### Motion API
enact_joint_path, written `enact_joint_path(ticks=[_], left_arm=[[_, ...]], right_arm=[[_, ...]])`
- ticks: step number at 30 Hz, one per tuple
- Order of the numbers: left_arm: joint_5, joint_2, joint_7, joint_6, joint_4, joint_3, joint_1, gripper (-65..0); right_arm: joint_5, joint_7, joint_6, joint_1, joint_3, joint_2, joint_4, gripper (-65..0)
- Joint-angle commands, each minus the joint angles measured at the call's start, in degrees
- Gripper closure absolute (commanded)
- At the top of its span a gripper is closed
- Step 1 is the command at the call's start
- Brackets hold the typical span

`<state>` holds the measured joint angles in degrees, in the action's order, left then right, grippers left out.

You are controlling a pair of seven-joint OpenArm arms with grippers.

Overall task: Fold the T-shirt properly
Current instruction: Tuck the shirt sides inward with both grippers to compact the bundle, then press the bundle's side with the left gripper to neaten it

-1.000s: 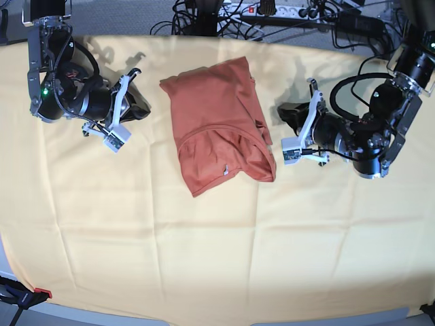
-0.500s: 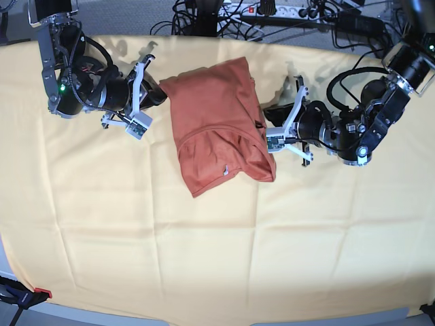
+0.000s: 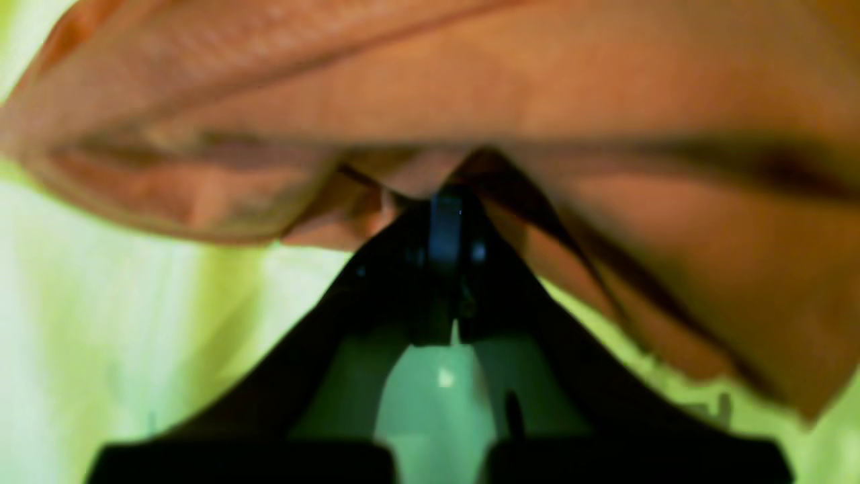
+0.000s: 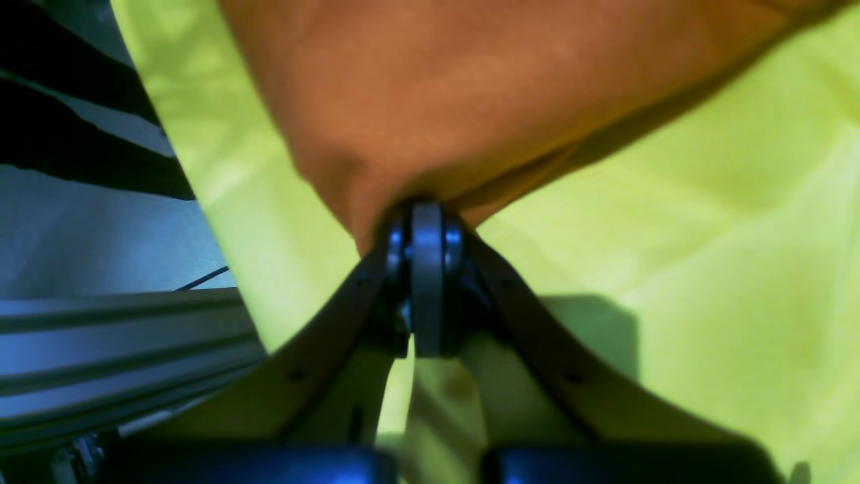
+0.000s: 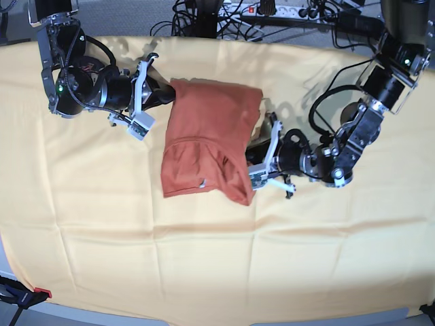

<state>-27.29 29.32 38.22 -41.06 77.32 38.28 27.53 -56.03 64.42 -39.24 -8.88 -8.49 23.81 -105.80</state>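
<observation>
At the left of the base view, the right gripper (image 5: 165, 90) has come in from its place well apart and now sits at the upper left corner of the rust-orange short-sleeved T-shirt of thin soft fabric (image 5: 207, 139). In the right wrist view its jaws are pressed together and they only touch the edge of the orange fabric (image 4: 430, 121).

The T-shirt lies in the middle of the large pale yellow cloth (image 5: 204, 258) that covers the surface. It is already folded to a narrow block, and its outline has shifted a little to the left and turned since half a second ago. The small white tag (image 5: 202, 182) shows near the lower edge.

At the right, the left gripper (image 5: 262, 151) has also moved in, to the right edge of the shirt. The left wrist view is blurred, but its jaws are shut empty and push against the fabric (image 3: 430, 81).

I judge that neither corner is taken yet, so the next fold cannot begin.
</observation>
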Motion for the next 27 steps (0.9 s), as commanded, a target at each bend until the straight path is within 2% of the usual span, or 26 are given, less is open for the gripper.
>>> enact_joint_path(ticks=[1,4,6,8,11,15,22,27], left_arm=[[3.1,-0.5,2.3,1.1,-0.5,0.4,1.2,0.0],[2.8,-1.5,3.1,1.1,-0.4,0.4,3.6,0.0],[0.6,-1.5,6.8,1.1,-0.4,0.4,5.4,0.0],[-5.1,-1.4,14.4,1.1,-0.4,0.3,7.2,0.0],[-16.9,-0.4,28.9,1.1,-0.2,0.3,8.9,0.0],[-31.0,5.0,40.6,1.1,2.7,0.3,8.3,0.0],[-55.2,17.2,41.8,1.1,8.0,0.3,8.2,0.0],[-56.4,19.5,41.8,1.1,11.3,0.3,6.1,0.0]], right_arm=[[-1.1,-2.1,-0.2,-0.1,0.3,0.6,-1.2,0.0],[-0.8,-2.5,-0.2,-2.1,0.3,-0.2,-2.7,0.0],[-0.7,-2.5,-0.2,-3.1,0.3,-0.3,-4.0,0.0],[1.1,-2.3,-0.2,-3.6,0.6,-0.2,-5.4,0.0],[3.0,-2.3,-0.2,-3.6,1.8,-0.2,-7.8,0.0],[2.9,-2.5,-0.1,-3.6,4.1,-0.2,-9.3,0.0],[0.9,-3.0,-0.8,-3.6,8.5,-0.2,-9.3,0.0],[-7.1,-2.9,-0.8,-3.6,9.5,-0.2,-9.3,0.0]])
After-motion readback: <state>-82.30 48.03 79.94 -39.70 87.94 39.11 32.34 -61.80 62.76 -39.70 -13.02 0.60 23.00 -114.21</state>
